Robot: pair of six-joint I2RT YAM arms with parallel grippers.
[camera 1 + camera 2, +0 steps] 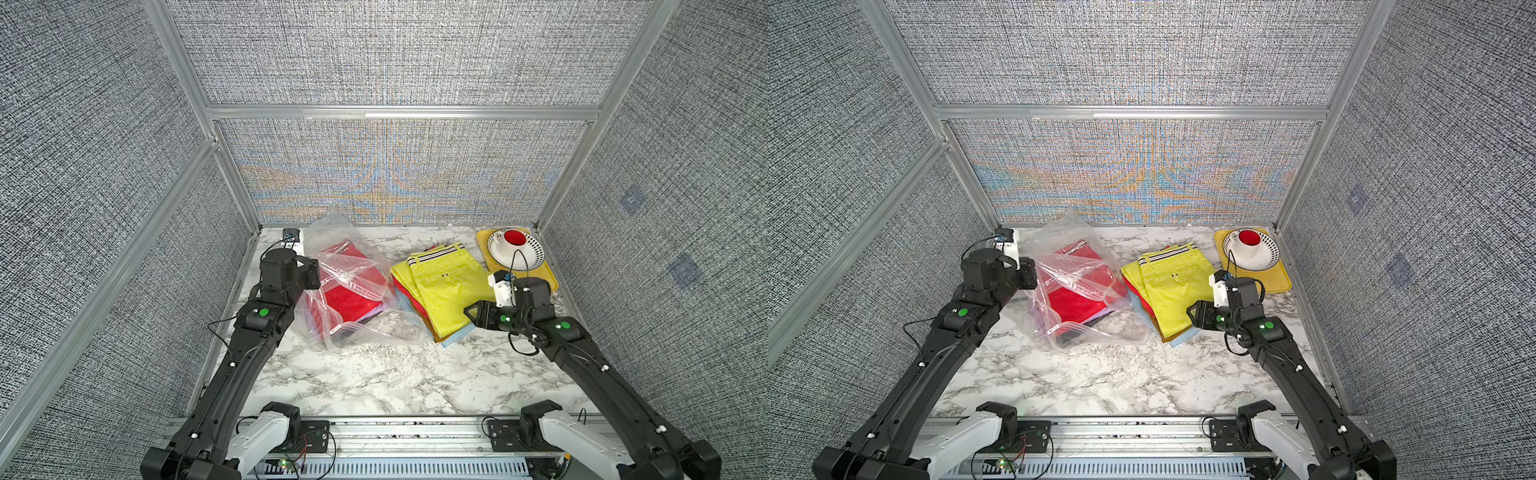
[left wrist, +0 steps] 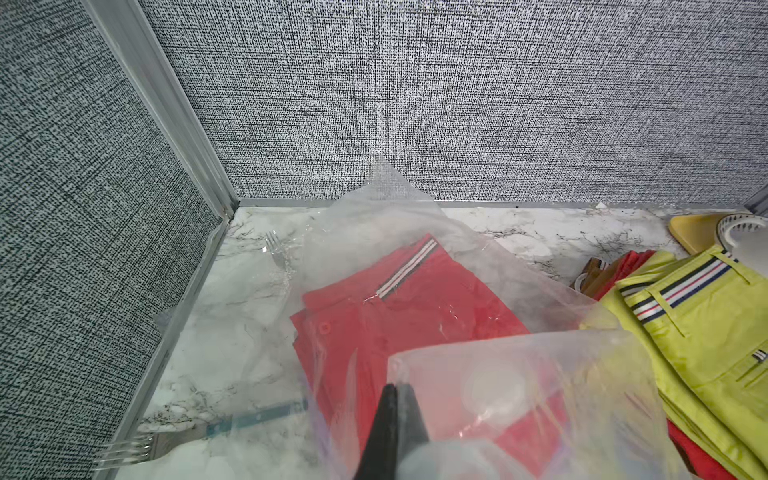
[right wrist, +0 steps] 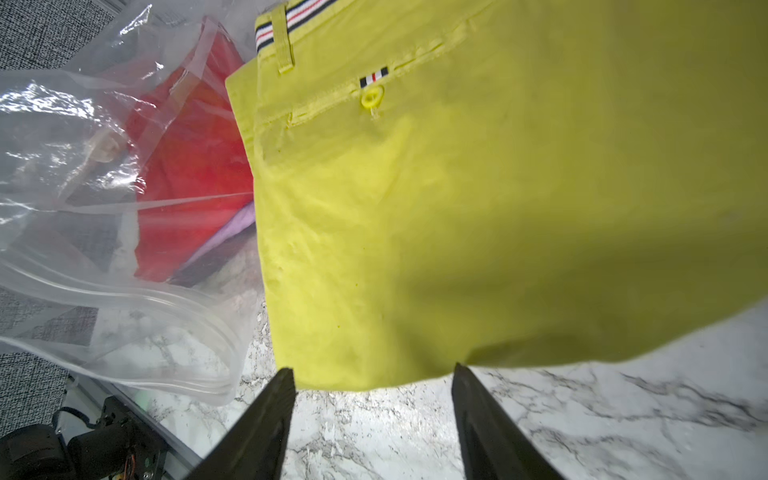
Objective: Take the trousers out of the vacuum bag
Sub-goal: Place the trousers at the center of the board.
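Your left end effector [image 2: 392, 388] pinched shut on vacuum bag [image 1: 353, 282], bench's [image 1: 374, 374] 10 o'clock; red trousers [image 1: 349, 299] lay inside over lilac pair [image 3: 235, 226]. Your right end effector [image 3: 372, 370] gaped empty at yellow trousers' [image 1: 444, 291] hem, atop stack at bag's 3 o'clock. Unloading looked half done. Next move: right end effector to waistband end of yellow trousers.

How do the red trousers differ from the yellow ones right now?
The red trousers lie inside the clear bag; the yellow trousers are out, beside it. The red pair lies on lilac cloth; the yellow pair tops a stack of other folded pairs. Both are folded, with striped waistbands.
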